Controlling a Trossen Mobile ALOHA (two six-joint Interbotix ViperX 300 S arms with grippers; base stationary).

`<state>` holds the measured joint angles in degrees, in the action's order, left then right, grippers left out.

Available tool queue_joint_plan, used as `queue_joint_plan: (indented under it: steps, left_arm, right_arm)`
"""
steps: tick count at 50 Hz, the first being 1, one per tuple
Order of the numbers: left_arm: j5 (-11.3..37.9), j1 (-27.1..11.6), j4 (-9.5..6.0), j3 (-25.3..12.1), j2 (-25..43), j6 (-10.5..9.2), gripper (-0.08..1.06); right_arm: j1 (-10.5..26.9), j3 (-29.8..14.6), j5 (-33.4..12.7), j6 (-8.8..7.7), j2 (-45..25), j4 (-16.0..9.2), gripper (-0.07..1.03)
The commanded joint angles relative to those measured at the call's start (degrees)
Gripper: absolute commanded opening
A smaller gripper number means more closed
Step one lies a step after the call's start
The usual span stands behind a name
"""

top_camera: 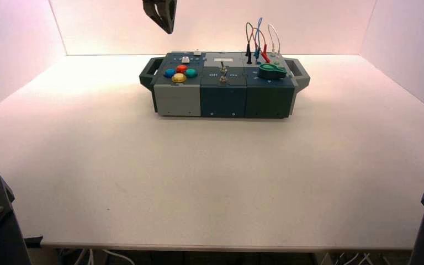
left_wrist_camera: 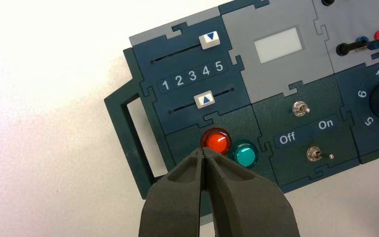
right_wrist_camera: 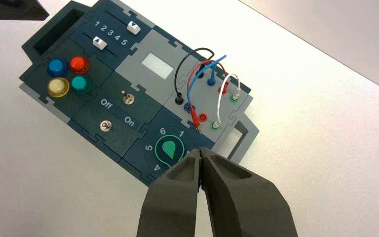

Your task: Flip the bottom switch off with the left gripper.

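The bottom switch (left_wrist_camera: 316,155), a small silver toggle near the box's front edge, has its lever leaning toward the "On" side. It also shows in the high view (top_camera: 223,80) and the right wrist view (right_wrist_camera: 105,126). My left gripper (left_wrist_camera: 205,152) is shut and empty. It hangs high above the box's left end (top_camera: 163,14), over the red button (left_wrist_camera: 216,141), left of the switch and apart from it. My right gripper (right_wrist_camera: 200,152) is shut and empty, high above the green knob (right_wrist_camera: 169,148) at the box's right end.
A second toggle (left_wrist_camera: 301,108) stands behind the bottom one. A teal button (left_wrist_camera: 245,155) sits between the red button and the switches. Two sliders (left_wrist_camera: 205,99) are at the back left, coloured wires (top_camera: 259,41) at the back right. The box has end handles (top_camera: 150,69).
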<state>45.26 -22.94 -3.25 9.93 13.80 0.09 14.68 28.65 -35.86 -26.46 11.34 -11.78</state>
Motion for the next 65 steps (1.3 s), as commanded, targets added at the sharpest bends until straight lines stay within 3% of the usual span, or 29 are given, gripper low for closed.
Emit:
queue_joint_plan:
  steps: [1,18,24,36,49,59,65]
  left_arm:
    - [-0.2,0.1,0.00,-0.5,-2.7,0.18,-0.03]
    - [-0.2,0.1,0.00,-0.5,-2.7,0.18,-0.03]
    - [-0.1,0.1,-0.09,-0.5,-3.1,0.09,-0.03]
    - [4.6,-0.8,-1.93,-2.2,-5.8,-2.20,-0.03]
    - [10.1,-2.7,-2.20,-1.2,-7.5,-7.21,-0.03]
    - [11.8,-5.9,-2.55,1.2,-7.9,-10.28,-0.03]
    - [11.5,-7.8,-3.52,1.3,-8.3,-11.51,-0.03]
  right_arm:
    - [-0.1,-0.7,0.4,-0.09,1.0,-0.2,-0.02]
    - [-0.1,-0.7,0.4,-0.09,1.0,-0.2,-0.02]
    - [-0.1,-0.7,0.4,0.62,0.8,-0.2,-0.02]
    - [-0.4,-0.7,-0.1,5.10,0.0,-0.2,-0.02]
    - [-4.8,0.2,-2.5,14.33,-1.1,-0.2,-0.02]
    - [-7.5,1.4,-3.5,17.05,-2.1,-0.4,-0.02]
    - [-7.8,1.7,-3.7,18.46,-3.5,-0.4,-0.02]
